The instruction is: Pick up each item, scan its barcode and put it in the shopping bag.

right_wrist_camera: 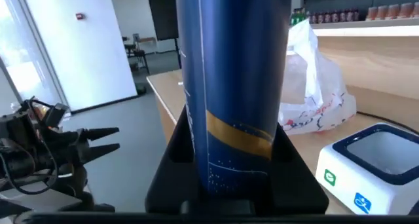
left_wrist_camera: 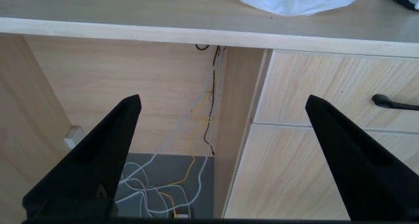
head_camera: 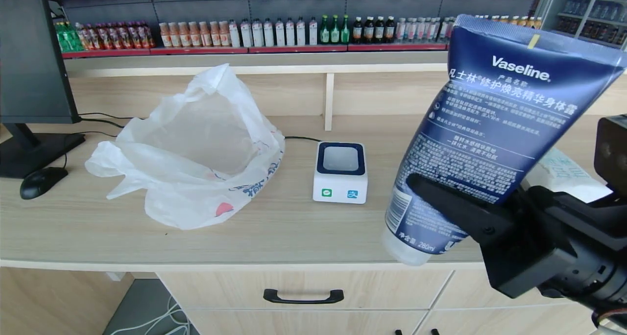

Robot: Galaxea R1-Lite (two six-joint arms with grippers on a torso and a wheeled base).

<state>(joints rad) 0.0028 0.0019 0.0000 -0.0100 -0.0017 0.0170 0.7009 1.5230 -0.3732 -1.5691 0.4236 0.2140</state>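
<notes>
- while clamped on the tube (head_camera: 494, 129) near its cap end, the right gripper (head_camera: 433, 194) holds it tilted above the counter (head_camera: 294, 227), at 3 o'clock of the scanner (head_camera: 340, 172).
- bag (head_camera: 196, 149): open, at 9 o'clock of the scanner.
- left gripper (left_wrist_camera: 222, 103): jaws wide, below the counter edge.

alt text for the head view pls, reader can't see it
The right gripper holds a blue tube raised, cap end down, at the right. On the wooden counter a white scanner sits in the middle with an open white plastic bag to its left. A monitor and mouse are at far left, drink shelves behind.
</notes>
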